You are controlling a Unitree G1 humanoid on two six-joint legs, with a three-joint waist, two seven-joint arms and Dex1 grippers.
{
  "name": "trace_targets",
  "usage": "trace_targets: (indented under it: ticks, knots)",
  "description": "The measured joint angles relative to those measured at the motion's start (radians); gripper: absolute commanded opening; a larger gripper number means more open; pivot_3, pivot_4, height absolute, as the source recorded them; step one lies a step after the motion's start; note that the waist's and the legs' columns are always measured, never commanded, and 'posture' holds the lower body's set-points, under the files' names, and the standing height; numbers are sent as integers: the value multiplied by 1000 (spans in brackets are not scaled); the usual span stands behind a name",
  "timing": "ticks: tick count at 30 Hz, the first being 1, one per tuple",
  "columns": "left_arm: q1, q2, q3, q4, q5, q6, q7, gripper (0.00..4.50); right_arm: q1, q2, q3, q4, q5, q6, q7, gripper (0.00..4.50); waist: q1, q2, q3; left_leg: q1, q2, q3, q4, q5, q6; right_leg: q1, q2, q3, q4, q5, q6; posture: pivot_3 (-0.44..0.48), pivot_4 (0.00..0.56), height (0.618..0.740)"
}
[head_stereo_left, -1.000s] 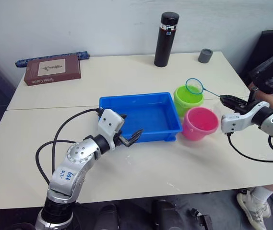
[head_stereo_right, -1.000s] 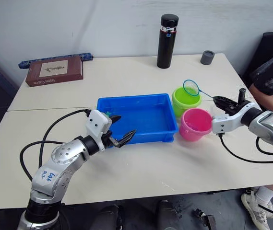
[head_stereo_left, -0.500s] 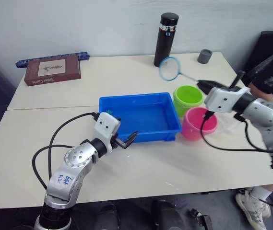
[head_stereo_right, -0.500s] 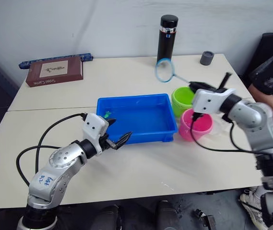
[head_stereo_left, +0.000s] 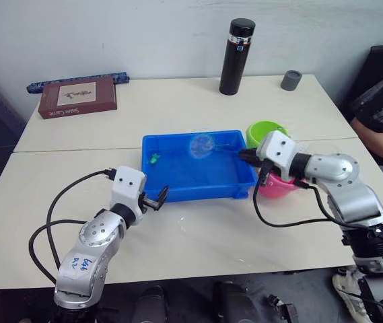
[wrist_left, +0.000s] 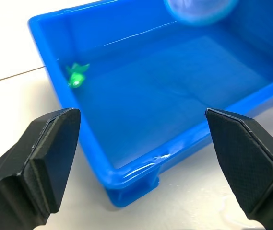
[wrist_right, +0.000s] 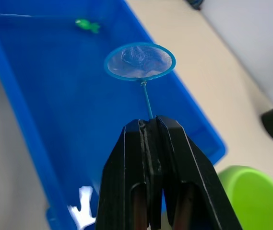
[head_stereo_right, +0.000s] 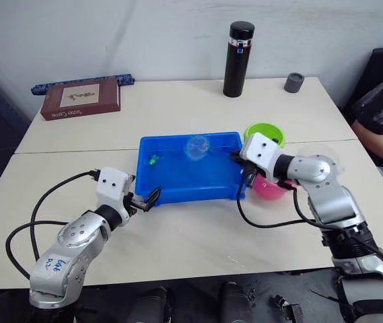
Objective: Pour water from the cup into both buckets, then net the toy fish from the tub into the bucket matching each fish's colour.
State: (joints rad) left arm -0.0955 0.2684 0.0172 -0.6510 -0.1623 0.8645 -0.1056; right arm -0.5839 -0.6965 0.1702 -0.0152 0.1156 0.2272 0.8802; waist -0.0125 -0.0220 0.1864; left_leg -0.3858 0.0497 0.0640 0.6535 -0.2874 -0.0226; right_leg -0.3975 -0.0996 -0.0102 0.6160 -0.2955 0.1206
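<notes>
Right wrist view: right hand (wrist_right: 151,125) clamped on the net (wrist_right: 140,61), hoop over the tub's (head_stereo_left: 178,192) middle. One green fish (wrist_right: 88,24) lies beyond the hoop, along the handle's line, far corner. Left hand (wrist_left: 141,143) spread apart, beside the tub's near rim.

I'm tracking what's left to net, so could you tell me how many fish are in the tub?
1: a green fish in the tub's far corner on the robot's left. The net may hide others.
</notes>
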Motion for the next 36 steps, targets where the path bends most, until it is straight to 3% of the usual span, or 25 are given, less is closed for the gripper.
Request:
trace_targets:
  ticks: [17,25,36]
  knots:
    - [23,-27,22,-52,49,18,62,4484,-138,193,134,238,-81,43,63,0,-14,0,0,0,0,0,-1,0,0,-1,0,0,0,0,-1,0,150,740]
    - [20,-31,22,-57,50,26,67,4484,-184,251,137,320,-105,40,67,0,-15,0,0,0,0,0,-1,0,-1,-1,0,-1,0,0,-1,0,150,740]
    - [-4,-35,21,-83,51,32,69,4484,-334,368,135,578,-133,-10,38,0,-18,0,0,-2,1,1,-2,-1,-1,-4,0,-1,1,-1,-1,0,150,740]
